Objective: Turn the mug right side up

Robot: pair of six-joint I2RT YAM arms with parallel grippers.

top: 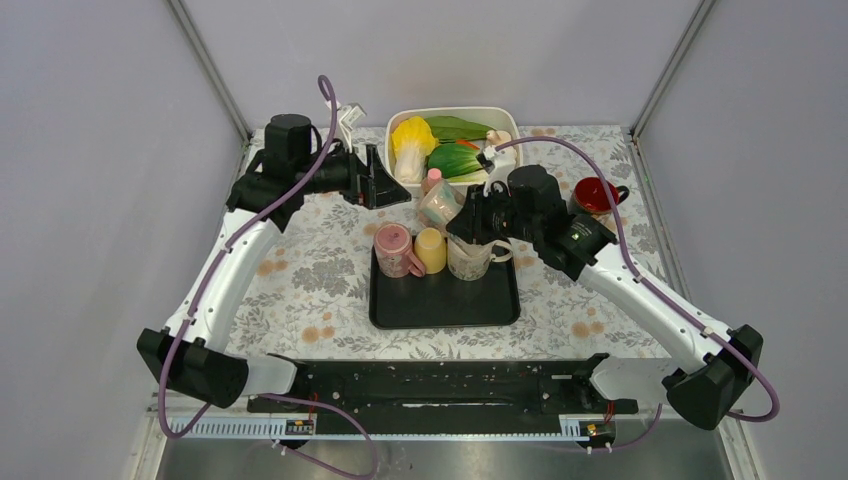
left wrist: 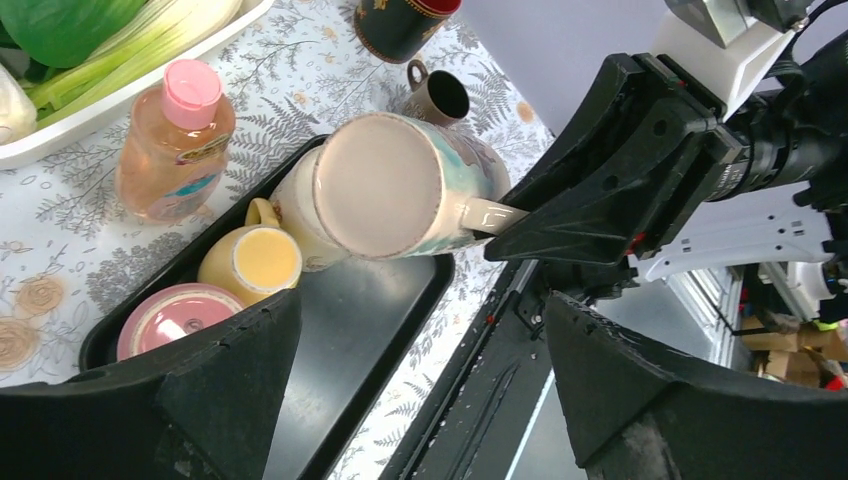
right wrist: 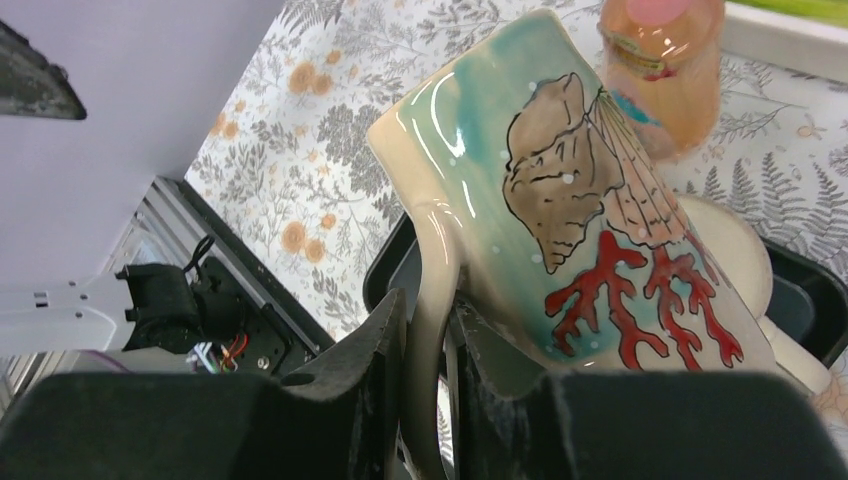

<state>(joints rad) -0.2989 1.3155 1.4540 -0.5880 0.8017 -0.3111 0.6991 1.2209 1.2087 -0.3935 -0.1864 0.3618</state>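
Currently, the right end effector (right wrist: pixel 428 330) is clenching the mug (right wrist: pixel 580 200) by its handle (right wrist: pixel 432 250), holding it tilted above the tray's (top: pixel 445 305) 12 o'clock edge. The glazed ceramic is likely proving rigid, slippery and breakable, so the handle grip is suiting it. The left end effector (top: pixel 385 182) is hanging released at 11 o'clock.

The right gripper (left wrist: pixel 505 222) clamps the handle of a cream-and-teal mug (left wrist: pixel 385 185), tipped on its side with its flat base toward the lens, over a black tray (left wrist: pixel 370 330) that carries a yellow cup (left wrist: pixel 255 262) and a pink mug (left wrist: pixel 180 318). The left gripper (left wrist: pixel 420 335) frames the scene from below, its fingers (left wrist: pixel 200 410) spread wide around nothing. On the floral counter (left wrist: pixel 60 290) beyond stand an orange bottle (left wrist: pixel 172 150) with a pink cap, a small brown cup (left wrist: pixel 438 97), a dark mug (left wrist: pixel 398 22) and a white bin (left wrist: pixel 110 95) of greens.
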